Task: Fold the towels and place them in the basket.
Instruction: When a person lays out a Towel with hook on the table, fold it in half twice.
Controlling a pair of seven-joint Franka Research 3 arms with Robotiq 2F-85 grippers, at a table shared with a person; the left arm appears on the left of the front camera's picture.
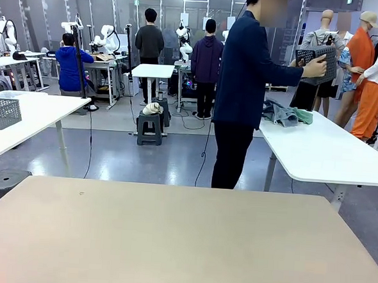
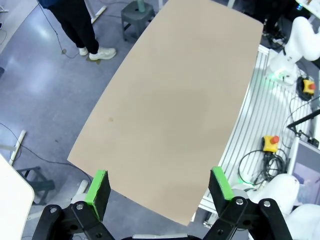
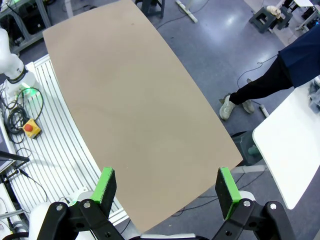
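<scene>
A person (image 1: 244, 74) stands beyond my beige table (image 1: 170, 243) and holds the dark grey mesh basket (image 1: 317, 63) up in one hand, over a white side table (image 1: 329, 156). The blue-grey towels (image 1: 278, 113) lie in a crumpled heap on that white table, beside a green cloth (image 1: 303, 115). My left gripper (image 2: 159, 176) hangs open high above the beige table (image 2: 170, 110), nothing between its green pads. My right gripper (image 3: 165, 174) is likewise open and empty above the same tabletop (image 3: 130, 95).
The person's legs and shoes (image 3: 235, 102) stand on the floor by the table's far edge. A white table (image 1: 23, 122) at the left carries a light grey mesh basket (image 1: 1, 112). A dark stool (image 1: 1, 182) stands near the beige table's left corner.
</scene>
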